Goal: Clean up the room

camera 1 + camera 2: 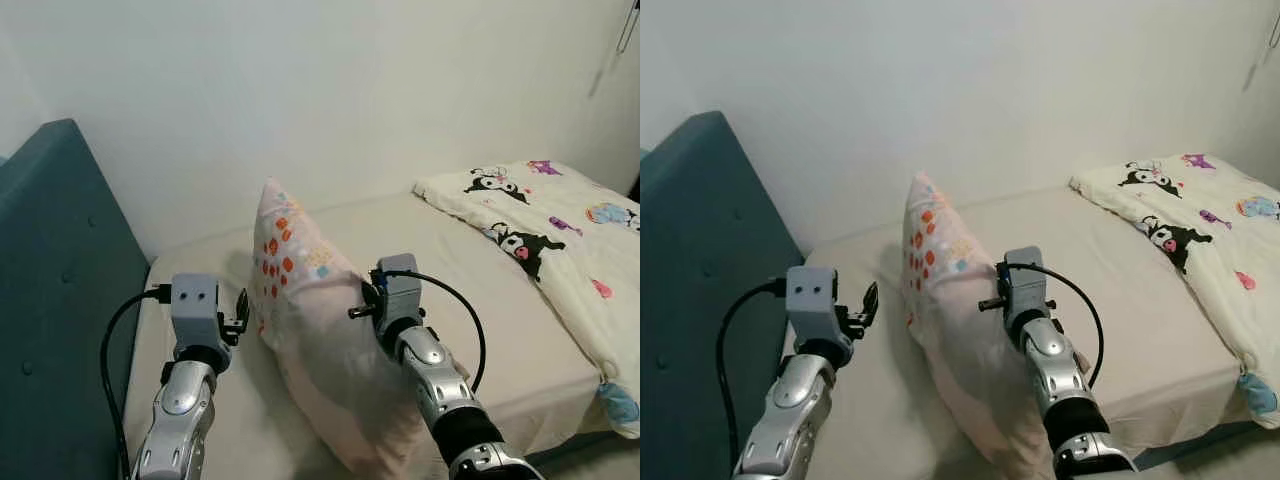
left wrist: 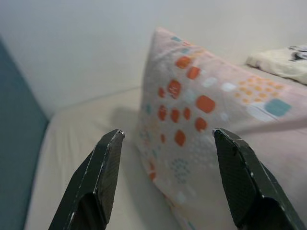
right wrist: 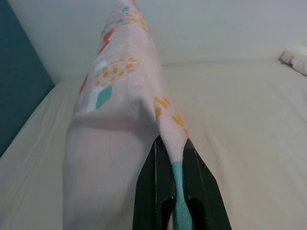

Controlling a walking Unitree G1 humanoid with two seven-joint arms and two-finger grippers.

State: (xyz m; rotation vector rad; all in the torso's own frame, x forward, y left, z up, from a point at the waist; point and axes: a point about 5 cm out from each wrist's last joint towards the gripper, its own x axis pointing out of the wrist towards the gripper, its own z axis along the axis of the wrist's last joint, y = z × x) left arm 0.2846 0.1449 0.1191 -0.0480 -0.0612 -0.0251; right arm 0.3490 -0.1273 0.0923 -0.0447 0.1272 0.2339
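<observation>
Pillow (image 1: pixel 310 330) stands on edge on the bed (image 1: pixel 480 300) nr the headboard (image 1: pixel 60 300), soft & light, floppy: right gripper (image 3: pixel 171 160) pinches its edge fabric, left gripper (image 2: pixel 168 158) open beside it — better hold both sides.

One bed, one pillow, one quilt, two grippers

A single pale pink pillow with orange, teal and white patches (image 1: pixel 305 330) stands on edge on one bed with a cream fitted sheet (image 1: pixel 470 290), and one teal padded headboard (image 1: pixel 55 290) rises at the bed's left end. One cream quilt printed with black-and-white cartoon figures (image 1: pixel 560 230) lies at the far right — at least two such figures can be counted on it. Two silver robot arms reach in, each with one two-fingered black gripper — the left gripper (image 2: pixel 165 143) and the right gripper (image 3: pixel 171 153) — and one black cable loops from each wrist.
</observation>
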